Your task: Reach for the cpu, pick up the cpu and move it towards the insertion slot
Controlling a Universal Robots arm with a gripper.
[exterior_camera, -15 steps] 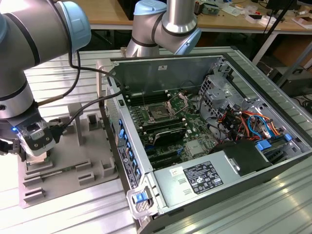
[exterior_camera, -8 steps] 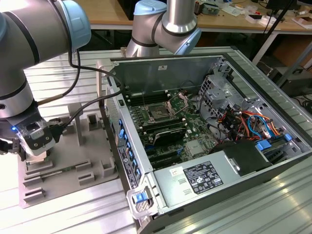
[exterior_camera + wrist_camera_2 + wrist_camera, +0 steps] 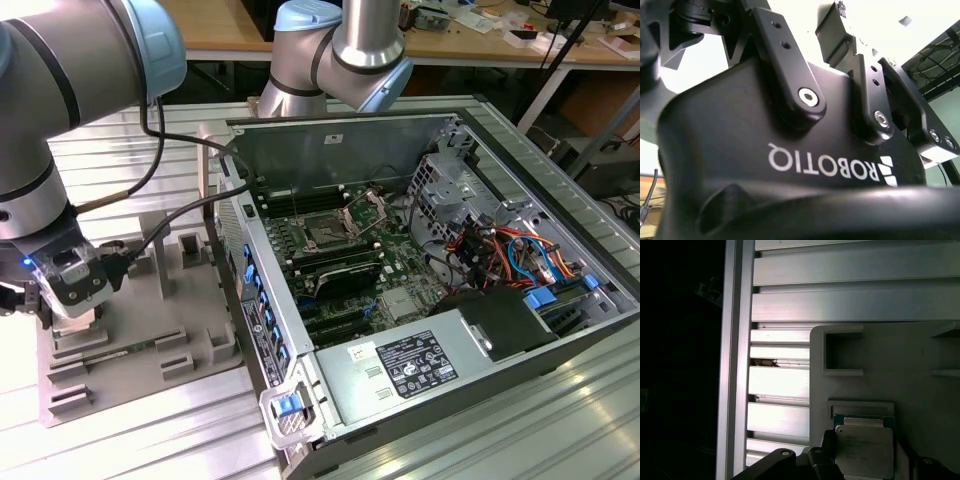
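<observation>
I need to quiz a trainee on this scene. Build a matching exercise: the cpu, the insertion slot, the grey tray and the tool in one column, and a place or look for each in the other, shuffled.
Things:
1. cpu
2. insertion slot
3. grey tray
4. tool

Descriptions:
a. on the green board inside the open case
b. low over the grey tray, at the exterior view's left
c. silvery top, greenish rim
d. on the slatted metal table beside the case

Pairs: 1-c, 2-a, 3-d, 4-b
</observation>
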